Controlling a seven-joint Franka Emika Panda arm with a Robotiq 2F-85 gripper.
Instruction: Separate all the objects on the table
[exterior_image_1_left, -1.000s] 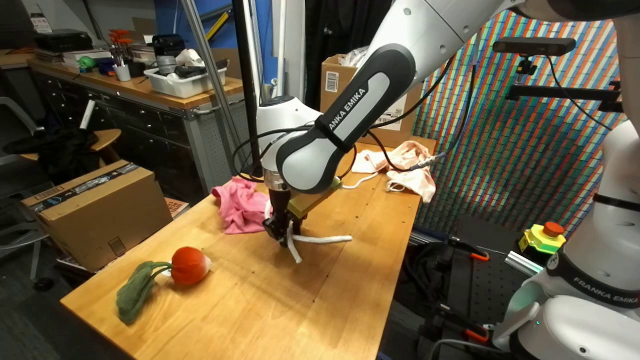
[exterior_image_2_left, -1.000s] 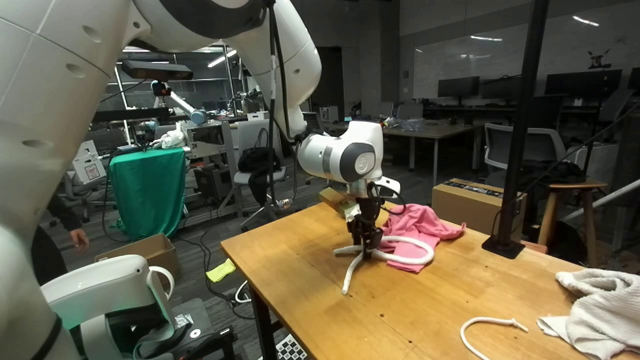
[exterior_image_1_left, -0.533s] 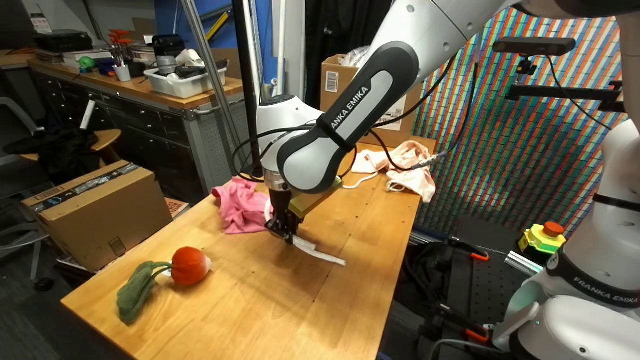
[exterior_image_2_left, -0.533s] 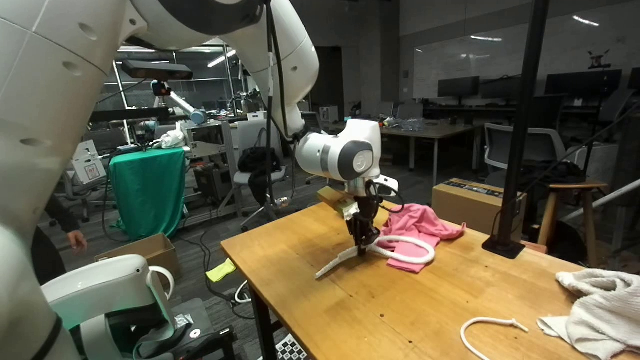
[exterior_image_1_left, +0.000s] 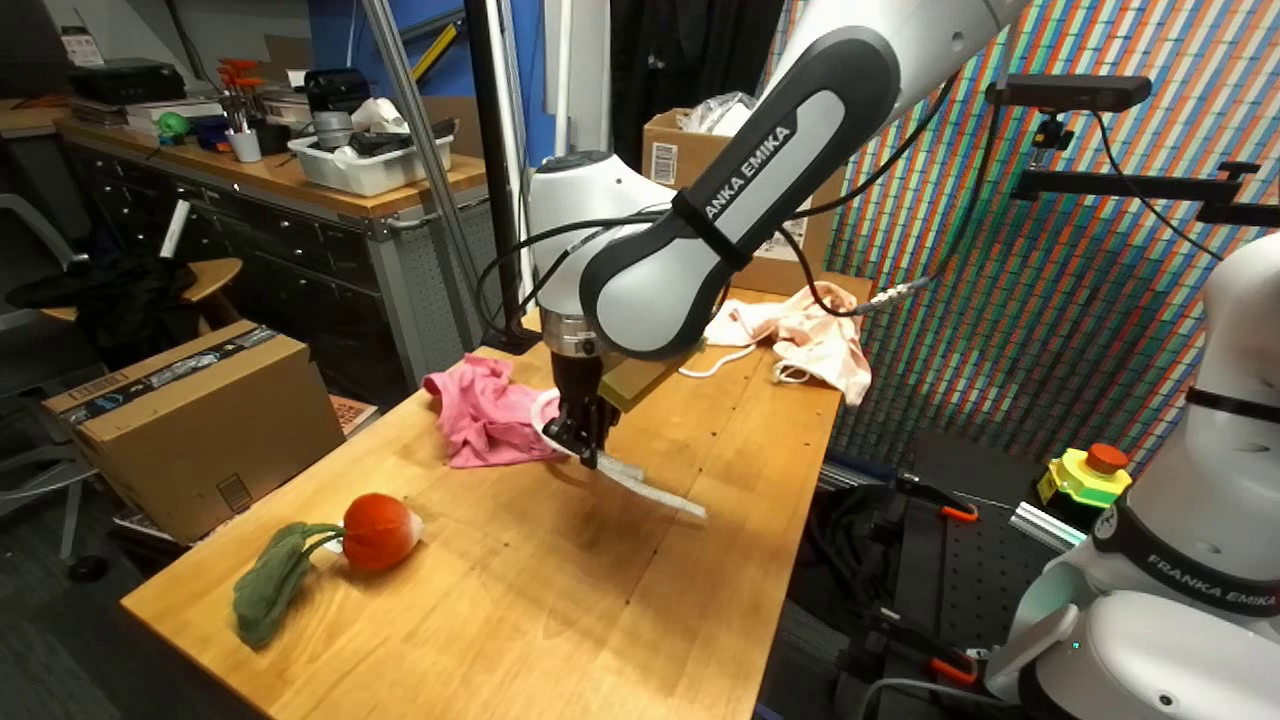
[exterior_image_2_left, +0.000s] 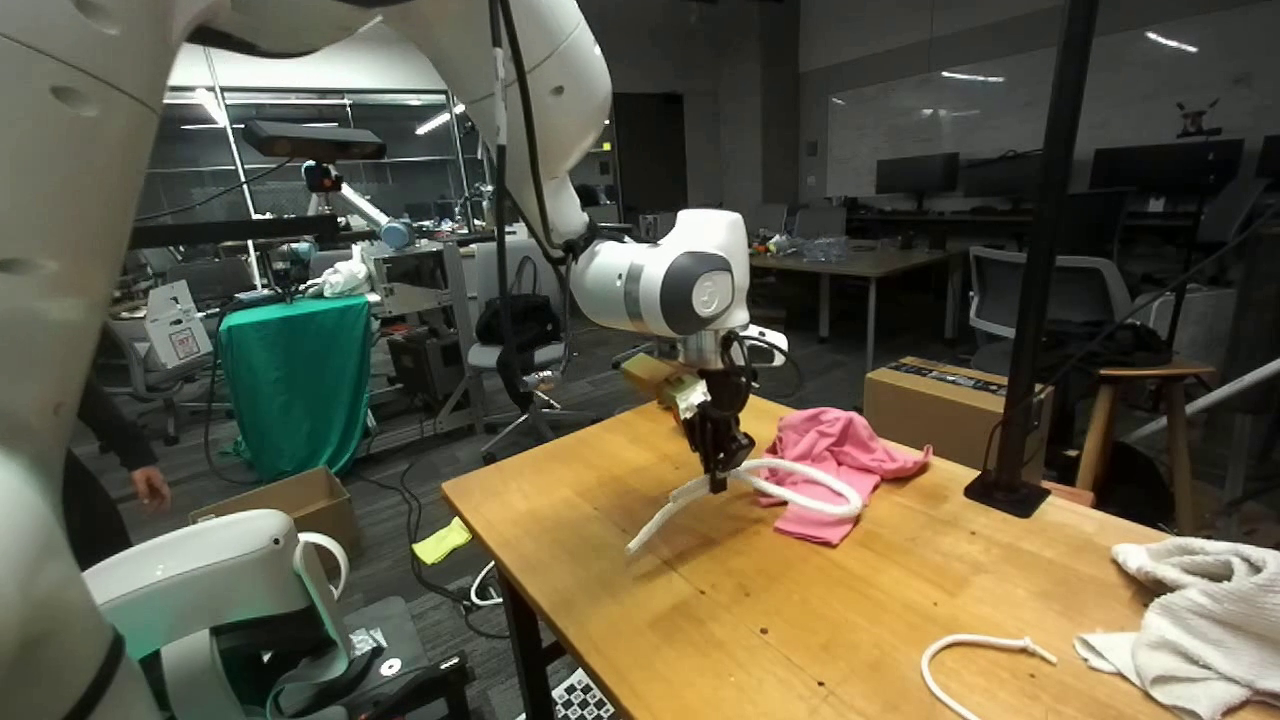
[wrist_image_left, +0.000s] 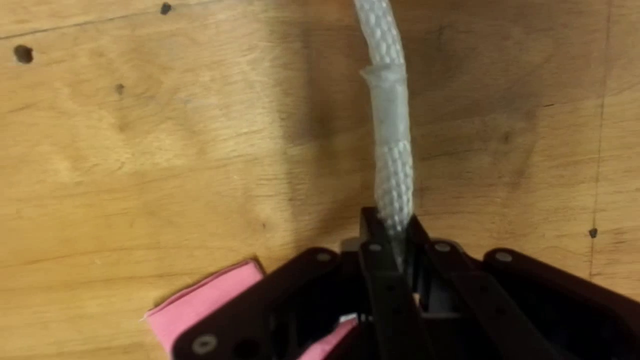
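Across the long, rectangular light-wood tabletop, you have a crumpled pale cloth, a rumpled pink cloth and a red ball with a green leafy stem, all apart. Above it, your black gripper, its fingers nearly together, pinches a thick white rope, whose loop crosses in front of the pink cloth in both exterior views. A second ago the rope's ends splayed apart, your gripper lower; now they trail together, coarsely braided, with a smooth greyish wrap.
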